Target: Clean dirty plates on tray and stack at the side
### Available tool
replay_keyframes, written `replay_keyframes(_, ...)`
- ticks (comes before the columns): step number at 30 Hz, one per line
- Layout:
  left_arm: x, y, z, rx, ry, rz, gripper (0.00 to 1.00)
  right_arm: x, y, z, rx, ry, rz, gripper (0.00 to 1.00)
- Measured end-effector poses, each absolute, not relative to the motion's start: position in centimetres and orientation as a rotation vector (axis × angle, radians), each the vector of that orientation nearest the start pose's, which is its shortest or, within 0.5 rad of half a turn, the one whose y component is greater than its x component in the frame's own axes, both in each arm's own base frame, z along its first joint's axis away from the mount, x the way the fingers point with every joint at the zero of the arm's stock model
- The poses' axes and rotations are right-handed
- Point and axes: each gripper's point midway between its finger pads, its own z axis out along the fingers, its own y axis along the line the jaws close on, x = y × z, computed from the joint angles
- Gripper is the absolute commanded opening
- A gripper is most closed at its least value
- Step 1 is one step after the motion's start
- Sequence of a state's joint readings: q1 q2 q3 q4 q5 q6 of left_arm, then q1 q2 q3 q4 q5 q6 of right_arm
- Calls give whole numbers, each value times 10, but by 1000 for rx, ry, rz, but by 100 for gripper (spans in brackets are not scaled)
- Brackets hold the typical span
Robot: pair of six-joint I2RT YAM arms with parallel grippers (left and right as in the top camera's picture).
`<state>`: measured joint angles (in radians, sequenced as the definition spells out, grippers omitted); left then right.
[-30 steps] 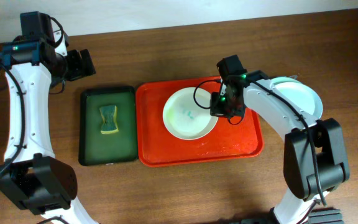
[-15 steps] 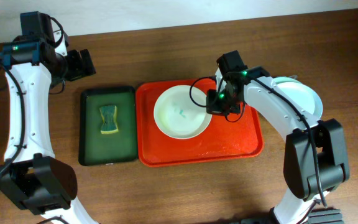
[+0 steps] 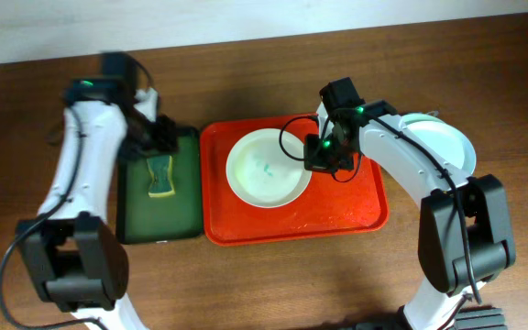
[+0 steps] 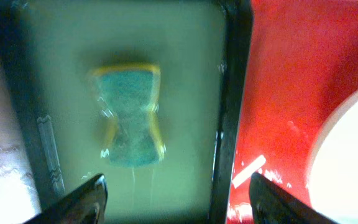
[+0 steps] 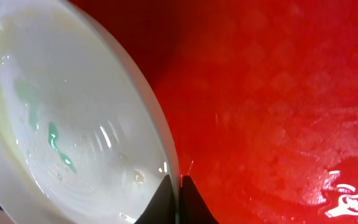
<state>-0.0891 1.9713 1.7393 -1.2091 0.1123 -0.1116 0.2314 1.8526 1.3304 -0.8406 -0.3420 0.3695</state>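
Left gripper (image 4: 178,190): spread wide and empty; it hangs over the green tray (image 4: 232,93), touching nothing, with the sponge ahead of its fingertips rather than between them.
Sponge (image 4: 129,115): lies flat on the wet floor of the green tray, teal face up with yellow edges and a narrow waist, clear of the walls.
Step in hand: judged to be fetching the sponge so the plate can be wiped.
Doing it well: the left gripper should come forward until the sponge's waist sits between the fingers, go straight down, then close across the waist. Staying off the green tray's right wall matters, as does lifting high enough to clear both rims on the way over.
Tray (image 3: 356,215): red, just beside the green one, its floor wet.
Plate (image 3: 264,170): on the tray, left of its middle; teal smears show inside, so it is not yet clean.
Right gripper (image 5: 174,190): closed almost fully, pinching the plate's right rim and steadying it for wiping. Whether the plate is tipped cannot be told.
Side plates (image 3: 447,142): white, on the counter (image 3: 246,82) right of the tray, partly under the right arm; their count is unclear.
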Motion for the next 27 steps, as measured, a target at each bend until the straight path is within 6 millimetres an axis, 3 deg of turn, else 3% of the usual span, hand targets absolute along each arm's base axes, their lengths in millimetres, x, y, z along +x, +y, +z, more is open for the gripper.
replay_keyframes(1,391,-64,94,17,3064,-172,69,361,144,66,152,2986,585,4)
replay_keyframes(2,387,-66,83,29,3080,-164,68,361,144,66,153,2986,586,4)
replay_keyframes(5,381,-51,55,10,3088,-83,63,361,144,66,152,2987,586,4)
replay_keyframes(11,393,-35,51,-14,3036,16,63,361,144,66,149,2987,585,4)
replay_keyframes(19,388,-31,15,-27,3005,37,61,363,147,63,134,2968,589,4)
replay_keyframes(23,394,-31,14,-28,2980,38,62,355,158,47,63,2965,544,4)
replay_keyframes(27,394,-31,14,-28,2980,38,60,354,161,46,43,2965,519,4)
